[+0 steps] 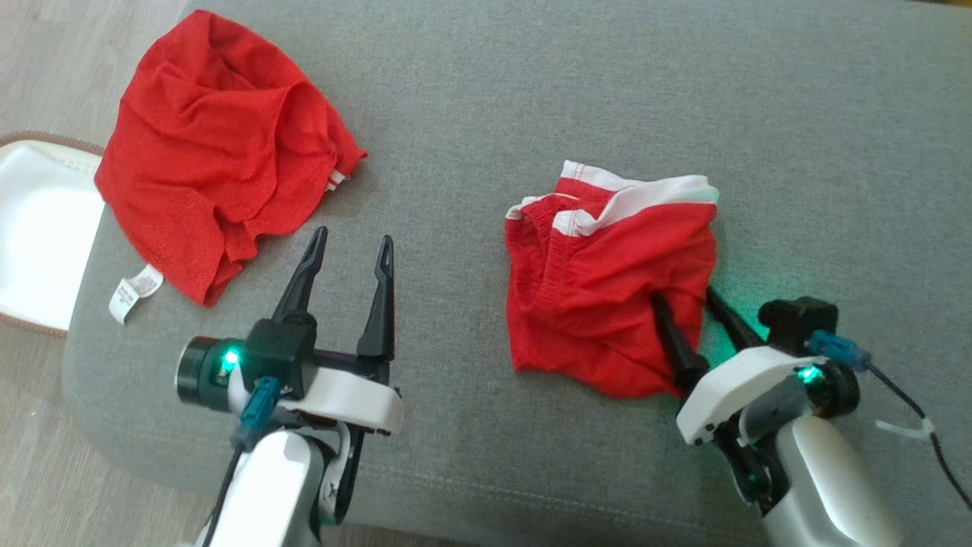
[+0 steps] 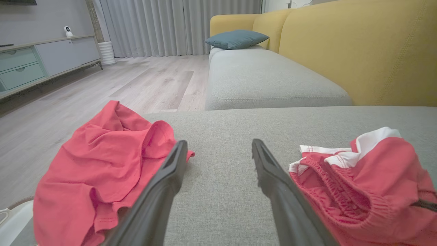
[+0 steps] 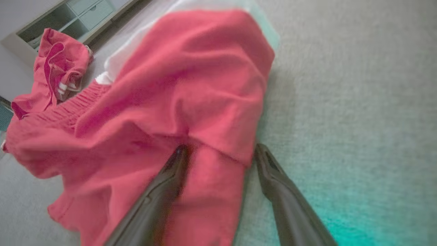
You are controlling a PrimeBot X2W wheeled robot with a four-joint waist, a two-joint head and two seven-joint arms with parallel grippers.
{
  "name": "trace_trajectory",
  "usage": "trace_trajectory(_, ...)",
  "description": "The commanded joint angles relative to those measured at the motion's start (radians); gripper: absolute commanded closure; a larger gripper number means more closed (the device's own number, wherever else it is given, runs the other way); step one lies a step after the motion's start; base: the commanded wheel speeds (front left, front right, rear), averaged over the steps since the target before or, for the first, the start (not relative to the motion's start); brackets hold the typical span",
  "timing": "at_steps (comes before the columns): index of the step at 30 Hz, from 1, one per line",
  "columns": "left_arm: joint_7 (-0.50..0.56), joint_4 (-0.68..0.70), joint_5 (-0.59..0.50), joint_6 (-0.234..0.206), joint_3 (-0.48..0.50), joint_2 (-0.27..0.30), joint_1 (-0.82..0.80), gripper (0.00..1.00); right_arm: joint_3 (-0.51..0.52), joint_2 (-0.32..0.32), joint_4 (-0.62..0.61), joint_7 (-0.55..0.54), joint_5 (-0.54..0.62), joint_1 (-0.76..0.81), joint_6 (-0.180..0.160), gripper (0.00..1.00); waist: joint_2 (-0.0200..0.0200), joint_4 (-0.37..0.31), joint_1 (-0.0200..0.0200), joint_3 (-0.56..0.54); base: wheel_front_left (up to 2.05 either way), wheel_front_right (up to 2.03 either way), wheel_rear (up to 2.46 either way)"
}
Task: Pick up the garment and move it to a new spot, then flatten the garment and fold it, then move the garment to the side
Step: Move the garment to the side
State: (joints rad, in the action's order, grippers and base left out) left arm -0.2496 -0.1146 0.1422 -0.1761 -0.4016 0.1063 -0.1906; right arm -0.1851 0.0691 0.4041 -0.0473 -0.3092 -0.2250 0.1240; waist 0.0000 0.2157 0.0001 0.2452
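A grey cushion (image 1: 531, 91) bears a red garment (image 1: 220, 144) and red shorts (image 1: 607, 289).

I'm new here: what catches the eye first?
Two bright red garments on the grey cushion: a crumpled shirt at the far left, and shorts with white trim to the right. The right gripper straddles the shorts' near edge with open fingers; the left gripper hangs open between the garments.

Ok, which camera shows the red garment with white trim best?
The head view: the whole garment lies in frame, outline clear. The left wrist view crops it; the right wrist view is close and blurred.
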Motion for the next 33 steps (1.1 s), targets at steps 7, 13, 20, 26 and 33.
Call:
trace_trajectory(7,-0.012,0.033,-0.013,0.008,0.036,-0.005,-0.045,0.0,-0.047,-0.012,0.034,-0.113,-0.032,-0.004,0.007,0.39,0.0,-0.003,-0.0001,0.005,0.0,0.0,0.0)
trace_trajectory(13,-0.012,0.031,-0.015,0.014,0.046,-0.005,-0.044,0.0,-0.051,0.011,-0.018,-0.144,-0.019,-0.001,0.007,1.0,0.0,-0.028,-0.0001,0.007,0.0,0.0,0.0)
trace_trajectory(20,-0.012,0.042,-0.03,0.02,0.05,0.005,-0.055,0.0,-0.077,0.066,-0.112,-0.136,0.003,-0.012,0.007,1.0,0.0,-0.132,-0.0001,0.027,0.0,0.0,0.0)
trace_trajectory(26,-0.012,0.055,-0.046,0.035,0.042,0.02,-0.085,0.0,-0.112,0.14,-0.143,-0.119,-0.001,-0.044,0.007,1.0,0.0,-0.269,-0.0001,0.061,0.0,0.0,0.0)
trace_trajectory(33,-0.003,0.055,-0.078,0.068,0.012,0.043,-0.169,0.0,-0.118,0.225,-0.107,-0.064,-0.026,-0.13,0.007,1.0,0.0,-0.396,-0.0001,0.12,0.0,0.0,0.0)
